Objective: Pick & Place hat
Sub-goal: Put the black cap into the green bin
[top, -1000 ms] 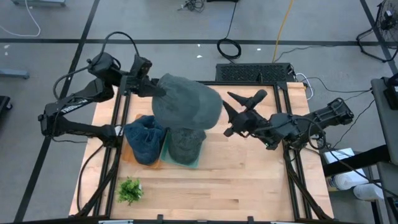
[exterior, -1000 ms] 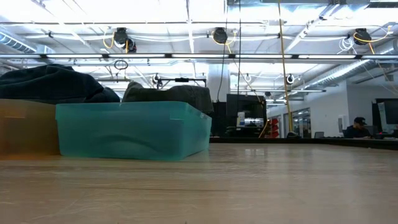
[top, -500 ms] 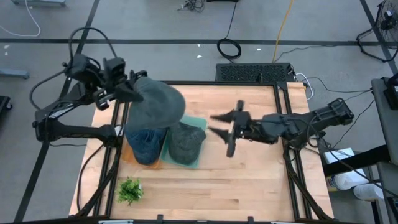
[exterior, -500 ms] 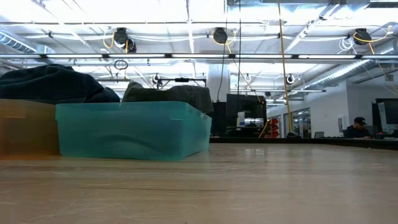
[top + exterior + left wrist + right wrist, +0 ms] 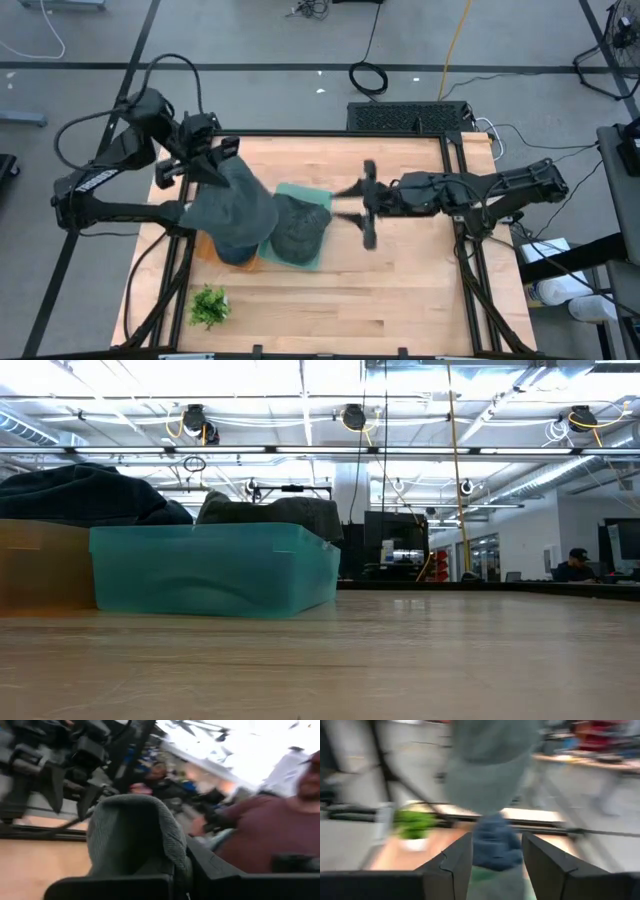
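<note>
A grey-green hat (image 5: 236, 203) hangs from my left gripper (image 5: 214, 163), which is shut on it at the table's far left. The hat is above the orange bin (image 5: 204, 248), where a dark blue hat (image 5: 82, 493) lies. Whether the two hats touch, I cannot tell. To the right, a teal bin (image 5: 318, 197) holds a dark grey hat (image 5: 297, 228). My right gripper (image 5: 364, 205) hovers open over the table's middle, right of the teal bin, with nothing between its fingers. In the right wrist view the hanging hat (image 5: 490, 765) shows ahead of that gripper (image 5: 496, 862). My left gripper pinches a bunched fold of the hat's cloth (image 5: 150, 862) between its two fingers. The fingers lie about level, coming from the table's far left. The hat bulges out past the fingers (image 5: 125, 885) and sags below them, slack.
A small green plant (image 5: 208, 305) stands near the front left corner. Black frame rails (image 5: 455, 190) run along the table's left and right sides. Bare wood (image 5: 400, 290) lies to the right of the bins and toward the near edge. People show in the room behind.
My left gripper has carried the grey-green hat from over the teal bin's far side toward the table's left edge, rolling as it went; the hat now hangs over the orange bin. My right gripper has rolled about its own axis and moved down and toward the near edge, still open.
</note>
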